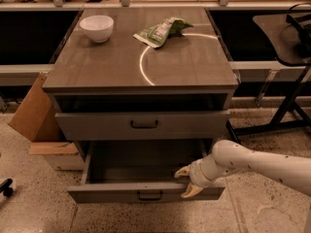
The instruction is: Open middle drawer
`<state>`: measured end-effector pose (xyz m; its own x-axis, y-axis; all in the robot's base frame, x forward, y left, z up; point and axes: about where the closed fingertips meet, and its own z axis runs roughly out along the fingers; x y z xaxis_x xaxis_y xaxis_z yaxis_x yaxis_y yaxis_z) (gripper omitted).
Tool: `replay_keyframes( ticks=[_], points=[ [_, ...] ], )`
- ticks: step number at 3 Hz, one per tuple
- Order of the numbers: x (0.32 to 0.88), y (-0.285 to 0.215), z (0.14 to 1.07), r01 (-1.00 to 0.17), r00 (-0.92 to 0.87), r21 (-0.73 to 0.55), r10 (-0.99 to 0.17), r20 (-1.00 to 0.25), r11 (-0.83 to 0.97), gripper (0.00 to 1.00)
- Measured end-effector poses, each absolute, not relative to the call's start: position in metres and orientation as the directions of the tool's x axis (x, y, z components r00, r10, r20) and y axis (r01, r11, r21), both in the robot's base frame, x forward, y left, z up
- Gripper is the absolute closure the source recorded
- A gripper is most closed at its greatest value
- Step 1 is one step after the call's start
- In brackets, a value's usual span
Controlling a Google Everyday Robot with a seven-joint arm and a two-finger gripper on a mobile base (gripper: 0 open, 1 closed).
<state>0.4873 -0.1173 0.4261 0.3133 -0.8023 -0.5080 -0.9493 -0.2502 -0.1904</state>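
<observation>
The middle drawer (121, 192) is pulled well out from the grey-brown cabinet, with its inside bare and a small dark handle (149, 195) at the centre of its low front. My gripper (188, 181) is at the right part of that front. Its cream fingers (182, 171) are spread apart, one inside the drawer and one at the front panel. The white arm reaches in from the right. The taller drawer front (97, 125) above stands slightly out, with a dark gap over it.
The cabinet top (97, 67) carries a white bowl (96, 27) at the back left and a green bag (160, 31) at the back middle. A cardboard box (31, 113) stands left of the cabinet. A dark stand (286, 106) is at the right.
</observation>
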Motion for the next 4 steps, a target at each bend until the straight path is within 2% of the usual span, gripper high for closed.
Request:
replay_keyframes(
  ticks=[1, 3, 4],
  points=[
    [0.486, -0.116, 0.425, -0.949, 0.314, -0.188, -0.801, -0.510, -0.252, 0.00],
    [0.463, -0.126, 0.443, -0.962, 0.271, -0.139, -0.806, -0.526, -0.233, 0.00],
    [0.446, -0.131, 0.446, -0.974, 0.224, -0.093, -0.816, -0.532, -0.207, 0.18]
  ],
)
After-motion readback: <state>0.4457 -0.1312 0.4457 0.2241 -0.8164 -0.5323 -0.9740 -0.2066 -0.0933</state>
